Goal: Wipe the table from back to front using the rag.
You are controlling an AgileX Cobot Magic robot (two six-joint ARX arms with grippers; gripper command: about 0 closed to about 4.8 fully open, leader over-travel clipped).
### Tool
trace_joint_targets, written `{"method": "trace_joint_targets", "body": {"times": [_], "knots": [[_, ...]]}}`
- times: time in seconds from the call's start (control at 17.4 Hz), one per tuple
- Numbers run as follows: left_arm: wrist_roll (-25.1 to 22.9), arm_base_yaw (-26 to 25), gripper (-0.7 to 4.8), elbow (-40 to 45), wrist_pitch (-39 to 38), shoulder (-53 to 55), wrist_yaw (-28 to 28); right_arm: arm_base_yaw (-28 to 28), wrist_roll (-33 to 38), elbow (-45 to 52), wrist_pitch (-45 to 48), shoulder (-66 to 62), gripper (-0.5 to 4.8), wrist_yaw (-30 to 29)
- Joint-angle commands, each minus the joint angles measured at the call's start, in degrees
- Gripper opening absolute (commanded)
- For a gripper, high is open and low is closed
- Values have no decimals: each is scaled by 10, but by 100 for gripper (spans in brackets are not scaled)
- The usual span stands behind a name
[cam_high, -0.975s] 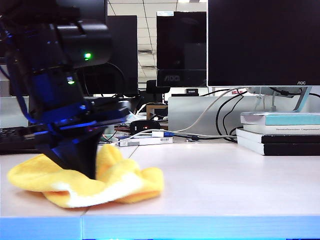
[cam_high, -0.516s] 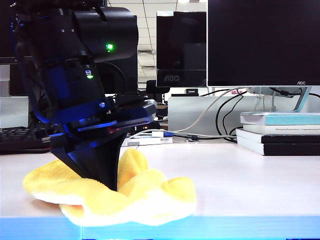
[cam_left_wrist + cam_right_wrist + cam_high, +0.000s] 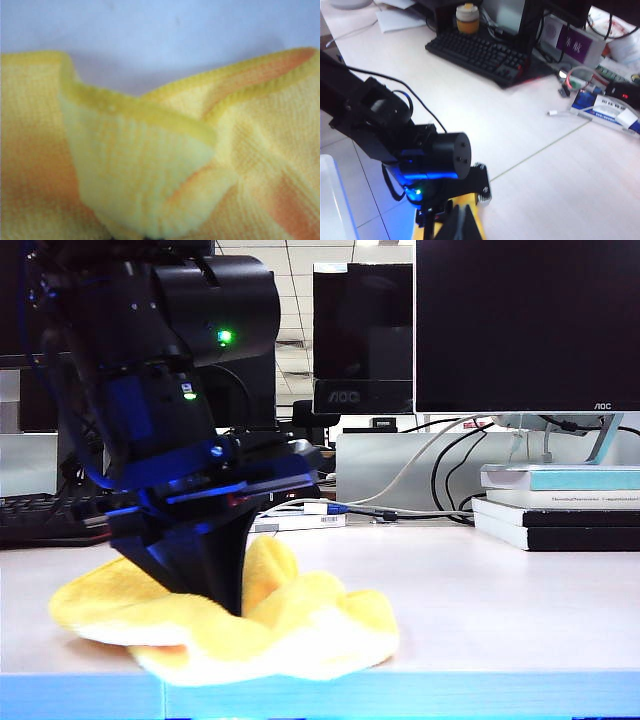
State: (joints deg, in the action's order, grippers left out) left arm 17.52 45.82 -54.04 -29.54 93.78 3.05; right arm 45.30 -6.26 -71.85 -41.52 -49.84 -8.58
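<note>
An office room frames the scene: ceiling tiles, dark screens and trailing cables stand behind my wide, smooth off-white desk (image 3: 480,600) with its light blue front edge.

My left claw (image 3: 225,595) points down near that front edge, at the left of the exterior view, and its jaws are together, clamped on the soft bright yellow fuzzy rag (image 3: 300,625). The left wrist view is filled by the same cloth (image 3: 150,175): a raised fold stands up at the grip, and the claw tips are hidden under it.

Around the claw the rag lies bunched in folds on the desk, touching the surface, with its nearest fold reaching the blue edge.

My right claw shows only its tips at the bottom of its own wrist view and is closed with nothing seen in it; its wrist camera looks down from well apart on the black left arm (image 3: 400,135), a corner of the yellow cloth (image 3: 457,215) under it, and the thin seam line (image 3: 545,147) across the desk.

Farther out, a black keyboard (image 3: 480,52) lies at the back, and a stack of flat books (image 3: 560,508) rests at the right under a large black monitor (image 3: 525,325).
</note>
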Motion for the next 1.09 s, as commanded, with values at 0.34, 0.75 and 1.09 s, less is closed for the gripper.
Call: {"method": "trace_joint_targets", "body": {"times": [0.34, 0.75, 1.09], "knots": [[0, -48, -6, 7, 48, 14, -20, 0, 7, -2, 5, 2, -5, 2], [-2, -86, -6, 7, 86, 19, -20, 0, 7, -2, 6, 2, -5, 2], [-12, -97, -6, 7, 135, 57, -24, 0, 19, -2, 6, 2, -5, 2]]}}
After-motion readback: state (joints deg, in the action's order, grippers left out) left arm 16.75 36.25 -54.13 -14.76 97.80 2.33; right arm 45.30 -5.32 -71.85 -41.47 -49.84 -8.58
